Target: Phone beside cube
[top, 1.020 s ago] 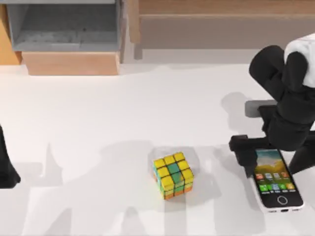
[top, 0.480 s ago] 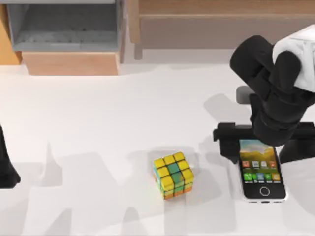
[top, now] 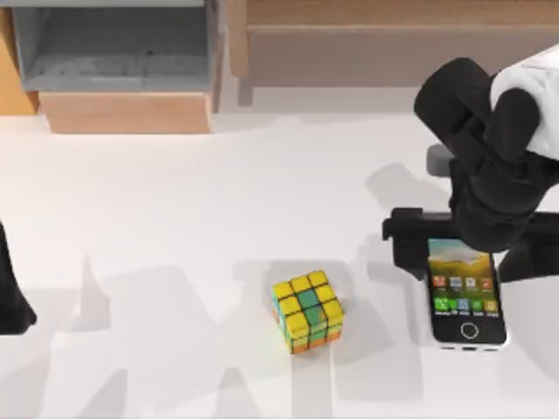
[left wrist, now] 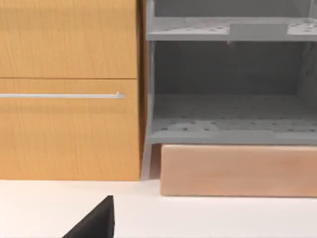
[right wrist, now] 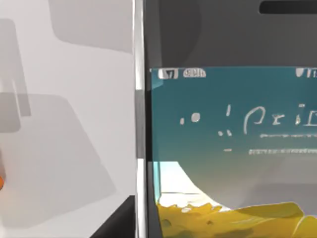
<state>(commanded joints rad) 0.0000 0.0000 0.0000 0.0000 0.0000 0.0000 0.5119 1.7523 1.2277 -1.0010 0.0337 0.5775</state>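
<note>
The phone [top: 467,301] is at the right of the table, its lit icon screen up and its home button toward the near edge. My right gripper [top: 463,251] is shut on the phone's far end, one dark finger [top: 404,249] on each long side. In the right wrist view the phone [right wrist: 233,144] is very close, with a dark fingertip [right wrist: 116,220] at its white edge. The cube [top: 307,310], yellow with green centre tiles, sits left of the phone with a clear gap between them. My left gripper [top: 10,292] is parked at the table's left edge.
A grey open shelf unit [top: 113,48] over a wooden block [top: 127,112] stands at the back left, beside a wooden cabinet [left wrist: 69,89] with a drawer handle. A low wooden ledge [top: 393,44] runs along the back right.
My right gripper carried the phone leftward toward the cube and turned it straight over the last second. In the last half second it barely shifted. The cube and the left arm stayed still.
</note>
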